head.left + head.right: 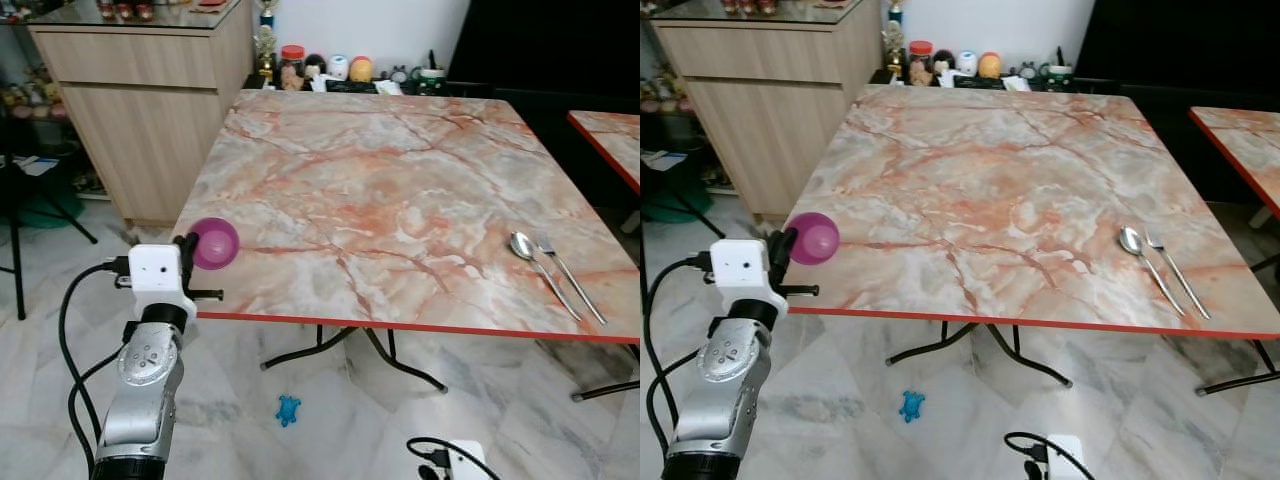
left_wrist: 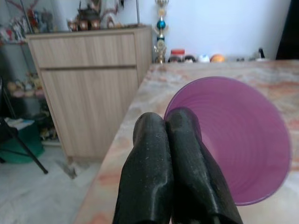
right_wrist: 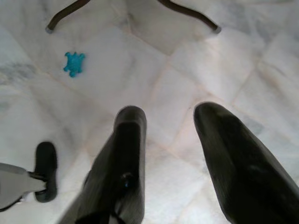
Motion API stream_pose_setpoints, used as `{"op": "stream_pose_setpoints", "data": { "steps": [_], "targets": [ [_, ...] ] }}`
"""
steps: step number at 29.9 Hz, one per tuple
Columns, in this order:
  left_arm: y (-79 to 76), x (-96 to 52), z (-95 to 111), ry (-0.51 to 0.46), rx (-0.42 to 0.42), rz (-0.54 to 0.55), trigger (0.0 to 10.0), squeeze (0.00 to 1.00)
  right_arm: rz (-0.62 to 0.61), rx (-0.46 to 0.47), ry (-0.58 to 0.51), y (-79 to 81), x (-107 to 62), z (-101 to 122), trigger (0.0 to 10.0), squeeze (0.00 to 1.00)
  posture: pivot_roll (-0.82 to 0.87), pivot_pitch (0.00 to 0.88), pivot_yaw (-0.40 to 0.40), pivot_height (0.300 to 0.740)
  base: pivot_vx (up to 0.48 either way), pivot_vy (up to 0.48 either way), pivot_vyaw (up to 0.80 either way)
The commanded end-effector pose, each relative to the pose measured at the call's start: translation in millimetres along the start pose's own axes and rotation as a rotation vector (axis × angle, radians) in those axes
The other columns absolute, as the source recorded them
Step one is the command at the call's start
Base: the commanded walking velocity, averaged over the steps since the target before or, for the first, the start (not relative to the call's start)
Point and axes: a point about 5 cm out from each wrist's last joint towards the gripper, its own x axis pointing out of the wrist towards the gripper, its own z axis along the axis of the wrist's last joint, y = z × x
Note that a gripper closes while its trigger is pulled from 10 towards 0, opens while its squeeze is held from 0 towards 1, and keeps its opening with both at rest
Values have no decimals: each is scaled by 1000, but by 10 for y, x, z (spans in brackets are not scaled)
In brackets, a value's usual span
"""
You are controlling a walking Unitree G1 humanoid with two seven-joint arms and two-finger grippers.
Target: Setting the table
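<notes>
My left gripper (image 1: 190, 250) is raised at the near left corner of the marble table (image 1: 390, 190) and is shut on the rim of a purple plastic cup (image 1: 214, 243). In the left wrist view the fingers (image 2: 168, 163) pinch the cup's (image 2: 238, 140) edge, its open mouth facing the camera. A spoon (image 1: 540, 268) and a fork (image 1: 572, 274) lie side by side near the table's front right edge. My right gripper (image 3: 168, 154) hangs low, open, over the floor.
A wooden sideboard (image 1: 140, 90) stands left of the table. Jars and small figures (image 1: 330, 68) line the far side. A second table's corner (image 1: 610, 135) is at the right. A blue toy (image 1: 288, 409) lies on the tiled floor under the table.
</notes>
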Motion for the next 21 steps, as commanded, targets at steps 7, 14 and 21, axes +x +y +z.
{"op": "stream_pose_setpoints", "data": {
  "steps": [7, 14, 21],
  "targets": [
    [-108, 107, 112, -72, -8, -30, 10000, 0, -69, -2, 59, -76, -98, -234, 10000, 0, 160, 0, -52, 740, 0, 0, 0],
    [-157, 103, 46, -42, -12, -59, 10000, 0, -73, 31, 76, -56, -99, -258, 10000, 0, 154, 0, -42, 740, 0, 0, 0],
    [-197, 105, 44, -53, -11, -64, 10000, 0, -84, 62, 68, -77, -101, -252, 10000, 0, 152, 0, -51, 740, 0, -320, 0]
  ]
}}
